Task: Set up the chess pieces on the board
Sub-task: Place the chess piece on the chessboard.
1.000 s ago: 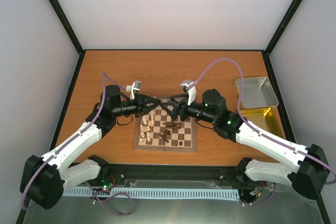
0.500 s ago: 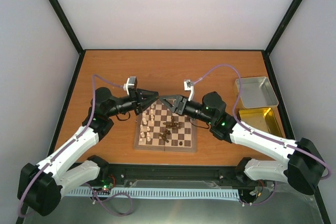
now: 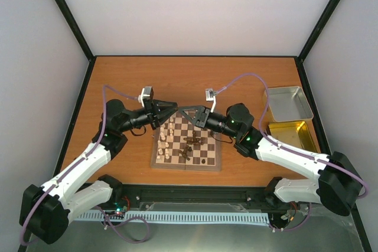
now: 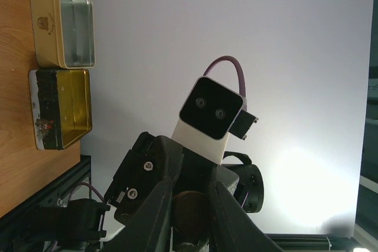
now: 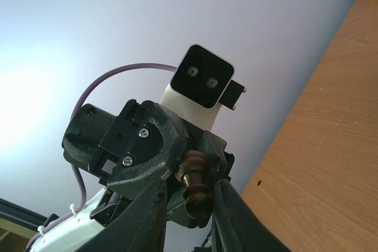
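Note:
The board (image 3: pixel 186 168) lies in front of the arm bases. Cream pieces (image 3: pixel 167 141) stand along its left side, and a few dark chess pieces (image 3: pixel 192 141) lie scattered over the middle. Above its far edge my two grippers meet tip to tip. My left gripper (image 3: pixel 172 109) is shut on a dark chess piece (image 4: pixel 192 210), whose round base shows between its fingers. In the right wrist view that piece (image 5: pixel 196 182) juts out between my right gripper's (image 5: pixel 192 196) fingers. They stand close on either side of it, but contact on both sides is unclear.
A silver tin (image 3: pixel 288 103) and a gold tin (image 3: pixel 290 131) sit at the table's right edge. The left wrist view shows the silver tin (image 4: pixel 65 22) and gold tin (image 4: pixel 62 107) too. Black frame posts and pale walls surround the wooden table (image 5: pixel 331 146).
Both grippers rose a little and stayed together above the board's far edge. My right gripper's jaws narrowed from wide open around the piece that the left gripper holds.

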Motion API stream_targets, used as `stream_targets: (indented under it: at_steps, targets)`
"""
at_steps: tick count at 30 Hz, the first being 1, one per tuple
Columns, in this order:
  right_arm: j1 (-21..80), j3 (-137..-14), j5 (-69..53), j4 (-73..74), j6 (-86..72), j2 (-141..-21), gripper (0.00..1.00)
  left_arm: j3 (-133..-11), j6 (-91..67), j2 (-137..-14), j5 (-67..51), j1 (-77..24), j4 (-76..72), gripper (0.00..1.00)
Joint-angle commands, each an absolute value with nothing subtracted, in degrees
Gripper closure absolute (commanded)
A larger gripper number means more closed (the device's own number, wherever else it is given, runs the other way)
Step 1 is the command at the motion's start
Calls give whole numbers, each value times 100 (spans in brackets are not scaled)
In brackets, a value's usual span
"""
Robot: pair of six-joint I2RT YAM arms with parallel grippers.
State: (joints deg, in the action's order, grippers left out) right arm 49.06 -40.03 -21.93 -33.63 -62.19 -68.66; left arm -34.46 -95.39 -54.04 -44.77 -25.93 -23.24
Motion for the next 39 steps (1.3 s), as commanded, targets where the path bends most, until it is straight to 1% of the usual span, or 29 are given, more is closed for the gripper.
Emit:
stream_targets:
  at_steps: [1,4,7,10,13,15,17,19,21,23,25,27,29,36,39]
  targets:
    - [4903,-4113,-2318,-3675,-6306,-6924,77,-3417,-9692,-5390,-4486,-2580,-2562,90]
    - [4904,-4153,-2280,-3689,-6298,-6983,77,-3403,-9703,-5387,-4499,-2584,-2575,90]
    - [4904,-4180,-2259,-3703,-6296,-7021,84,-3384,-9682,-5383,-4513,-2584,-2571,89]
    - [4904,-4193,-2126,-3533,-6217,-6988,90,-3406,-9487,-5379,-4498,-2584,-2363,84]
    - [4896,-4261,-1884,-2680,-5890,-6832,93,-3544,-8831,-5293,-4361,-2586,-1577,71]
    - [4888,-4378,-1701,-1836,-5515,-6694,94,-3644,-8188,-5250,-4147,-2584,-908,57]
    - [4864,-4560,-1485,-728,-5052,-6571,94,-3784,-7416,-5238,-3825,-2578,-122,44]
    - [4824,-4866,-1261,543,-4469,-6542,94,-3988,-6569,-5262,-3357,-2552,691,37]
    - [4808,-5246,-921,1868,-3825,-6632,93,-4223,-5742,-5259,-2666,-2549,1512,35]
    - [4808,-5658,-534,3109,-3249,-6878,92,-4386,-5101,-5197,-1887,-2548,2025,33]
    - [4808,-5993,-218,4156,-2734,-7263,93,-4488,-4560,-5049,-1096,-2547,2311,32]
    - [4808,-6240,-32,4854,-2461,-7574,94,-4546,-4110,-4879,-635,-2549,2382,30]
    - [4808,-6417,51,5235,-2298,-7870,94,-4567,-3725,-4733,-252,-2549,2363,26]
    - [4832,-7196,436,5633,-2064,-9139,94,-4510,-3052,-4521,671,-2549,2246,25]
    - [4834,-7516,613,5721,-1994,-9630,94,-4461,-3058,-4489,652,-2549,2215,24]
